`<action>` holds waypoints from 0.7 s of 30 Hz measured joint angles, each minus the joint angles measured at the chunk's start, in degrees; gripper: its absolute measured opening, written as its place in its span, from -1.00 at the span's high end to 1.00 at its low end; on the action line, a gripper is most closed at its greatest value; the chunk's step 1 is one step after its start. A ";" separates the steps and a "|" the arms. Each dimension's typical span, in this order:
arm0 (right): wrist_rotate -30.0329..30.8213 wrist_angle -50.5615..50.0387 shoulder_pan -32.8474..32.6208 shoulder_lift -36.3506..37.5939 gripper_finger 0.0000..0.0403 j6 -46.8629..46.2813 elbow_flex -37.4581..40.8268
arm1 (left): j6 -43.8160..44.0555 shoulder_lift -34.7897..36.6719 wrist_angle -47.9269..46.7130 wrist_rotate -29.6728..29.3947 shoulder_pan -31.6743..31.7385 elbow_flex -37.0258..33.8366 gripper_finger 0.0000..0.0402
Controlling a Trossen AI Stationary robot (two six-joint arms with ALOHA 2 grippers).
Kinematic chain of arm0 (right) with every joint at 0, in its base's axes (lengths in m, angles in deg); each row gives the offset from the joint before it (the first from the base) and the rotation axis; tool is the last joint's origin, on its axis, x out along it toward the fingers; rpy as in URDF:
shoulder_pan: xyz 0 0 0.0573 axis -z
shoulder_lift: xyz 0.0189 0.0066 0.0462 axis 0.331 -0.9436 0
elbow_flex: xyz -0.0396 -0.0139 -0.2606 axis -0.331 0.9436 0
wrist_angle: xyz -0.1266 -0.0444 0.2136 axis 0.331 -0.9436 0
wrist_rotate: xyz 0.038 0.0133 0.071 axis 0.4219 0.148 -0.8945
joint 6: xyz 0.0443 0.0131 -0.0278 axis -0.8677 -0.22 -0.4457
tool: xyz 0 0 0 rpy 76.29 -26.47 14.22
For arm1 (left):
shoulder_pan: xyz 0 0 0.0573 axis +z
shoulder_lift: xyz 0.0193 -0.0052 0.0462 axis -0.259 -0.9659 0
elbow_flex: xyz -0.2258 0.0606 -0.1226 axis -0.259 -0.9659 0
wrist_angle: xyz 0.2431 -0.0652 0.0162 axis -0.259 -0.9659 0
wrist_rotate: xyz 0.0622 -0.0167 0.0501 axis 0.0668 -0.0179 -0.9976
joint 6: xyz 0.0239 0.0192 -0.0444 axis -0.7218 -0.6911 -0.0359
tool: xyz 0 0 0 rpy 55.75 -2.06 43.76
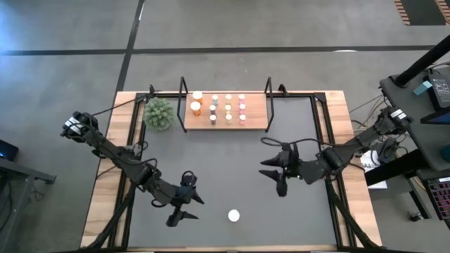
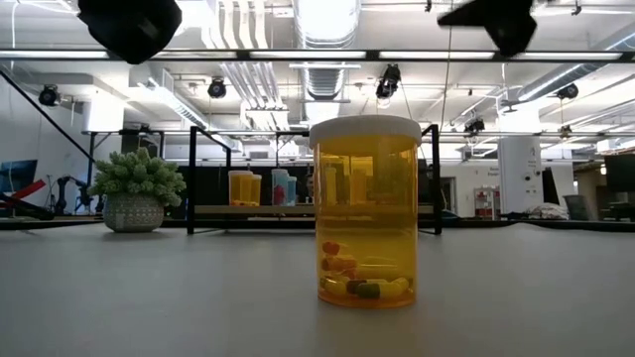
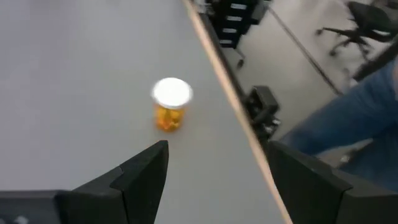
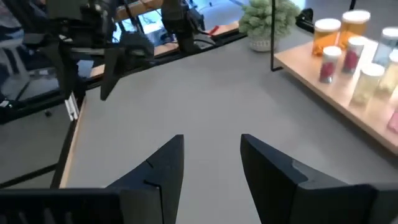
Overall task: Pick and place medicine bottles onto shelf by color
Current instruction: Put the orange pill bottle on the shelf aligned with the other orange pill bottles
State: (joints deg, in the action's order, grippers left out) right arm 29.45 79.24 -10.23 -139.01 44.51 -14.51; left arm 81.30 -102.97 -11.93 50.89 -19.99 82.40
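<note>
**One orange bottle stands alone near the front of the table**

An orange bottle (image 1: 233, 216) with a white cap stands upright on the dark grey mat (image 1: 232, 161), close to the near edge of the table (image 1: 105, 204). Small pills lie in the bottom of it. Nothing touches it.

The left gripper (image 1: 181, 211) hangs above the mat, just to the left of this bottle. Its two fingers are spread apart and hold nothing. From its own camera the bottle shows ahead of the fingers, beyond their tips.

The right gripper (image 1: 275, 175) is above the middle of the mat, on the right side, well apart from the lone bottle. Its two fingers are a little apart, with only bare mat showing between them. It holds nothing.

The shelf (image 1: 225, 116) is at the far side of the table. Many small bottles (image 1: 228, 109) stand on it in rows. Two wider orange ones (image 1: 197, 102) stand at its left end, and pink ones are toward the right end.

A green plant (image 1: 159, 113) in a pot sits just left of the shelf.
</note>
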 joint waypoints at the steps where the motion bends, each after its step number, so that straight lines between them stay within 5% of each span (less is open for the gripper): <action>1: 0.02 1.93 0.00 0.84 0.26 -0.04 2.21 | 0.02 -0.04 -0.09 -1.36 0.02 0.01 -0.29; 8: -6.23 11.29 -0.06 6.37 0.26 -0.65 13.54 | 9.53 -0.16 3.24 -18.66 0.06 0.17 -0.29; 21: -12.15 32.49 -0.15 15.80 0.26 8.59 30.02 | 13.49 -0.45 15.76 -27.50 0.17 0.31 -0.29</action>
State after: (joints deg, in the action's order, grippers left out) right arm 17.30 111.73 -10.39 -123.21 53.10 15.51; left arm 94.79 -103.41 3.83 23.40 -19.82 82.71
